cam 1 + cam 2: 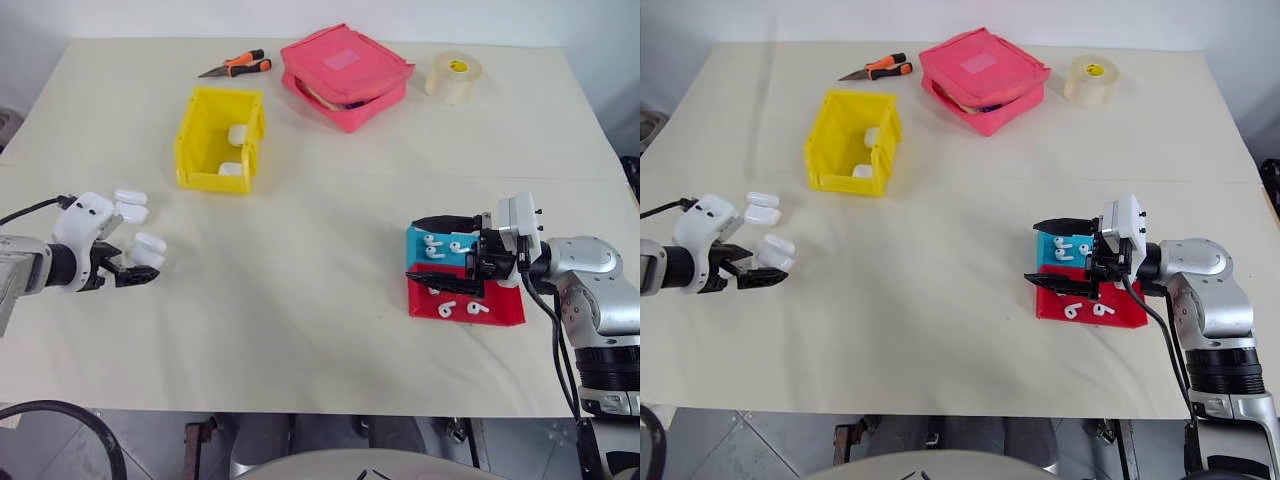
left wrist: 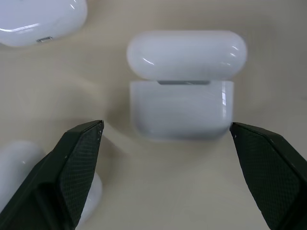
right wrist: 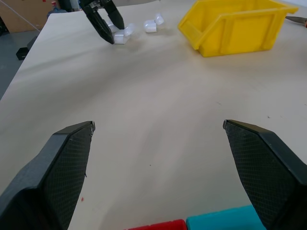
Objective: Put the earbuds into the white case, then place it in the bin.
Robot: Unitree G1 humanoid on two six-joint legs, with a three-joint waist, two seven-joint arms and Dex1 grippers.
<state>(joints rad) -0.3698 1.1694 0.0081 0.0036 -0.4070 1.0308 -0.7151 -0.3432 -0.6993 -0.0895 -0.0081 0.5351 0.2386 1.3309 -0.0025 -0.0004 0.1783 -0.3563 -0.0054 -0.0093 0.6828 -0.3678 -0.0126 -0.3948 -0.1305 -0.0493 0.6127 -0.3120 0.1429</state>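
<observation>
White case point(image 2: 181, 108) sits between spread jaws.

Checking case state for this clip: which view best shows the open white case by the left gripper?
The left wrist view: the white case sits close up, lid raised, between open fingers. Both eye views show it small beside the left gripper; the right wrist view, distant.

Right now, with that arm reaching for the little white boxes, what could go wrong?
The left end effector, open, straddles one glossy white rounded plastic case. Other identical cases lie close by, so a finger might nudge one. The case's smooth shell could also slip as the fingers close.
</observation>
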